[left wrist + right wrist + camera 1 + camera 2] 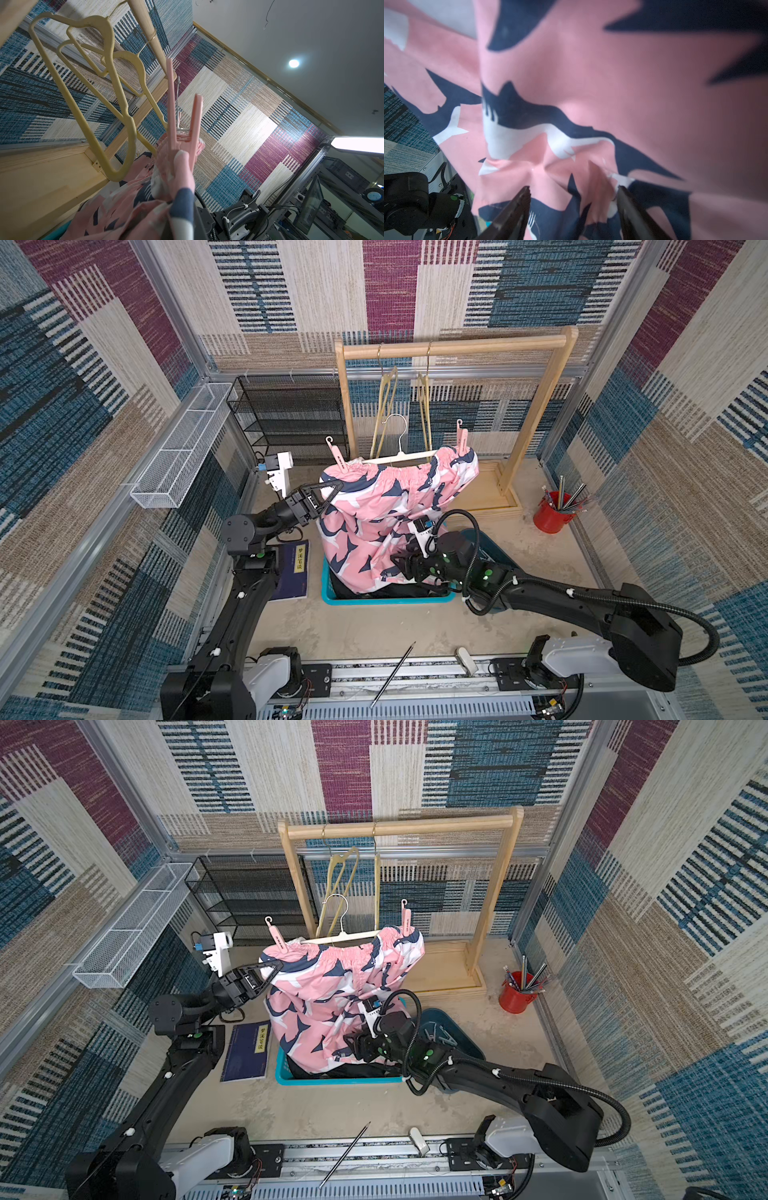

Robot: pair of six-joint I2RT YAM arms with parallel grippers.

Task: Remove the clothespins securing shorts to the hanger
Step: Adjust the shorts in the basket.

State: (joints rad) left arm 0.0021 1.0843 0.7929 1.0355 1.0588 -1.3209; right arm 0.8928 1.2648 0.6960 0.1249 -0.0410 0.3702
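Left gripper [337, 486] first: jaws pressed together, tip right at the near corner of the pink shorts [374, 514], just under the waistband. From the left wrist view, printed fabric bunches up straight in front of the camera and covers the fingers, so it looks clamped on the cloth.

Over to the right gripper [574, 191]: fingers [519, 207] stand well apart, pushed into the lower part of the same shorts, with puckered pink-and-navy fabric lying between them. Nothing is pinched there.

Now the pegs. Two pink clothespins bite the elastic waistband onto the white hanger [399, 456]: the left clothespin [338, 458] sits just above the left gripper's tip and tilts outward, and the right clothespin [462, 441] stands nearly upright at the far corner. The wrist camera looks straight up one of them, its two legs splayed in a V. The hanger's hook is free of the wooden rack [453, 347] behind it, and the shorts' hem hangs down into the teal basket [386, 600].

Any writing? The blue book [291, 572] beside the left arm carries a yellow label with black Chinese characters, too small to read with certainty. Dark lettering runs along the clothespins, also illegible.
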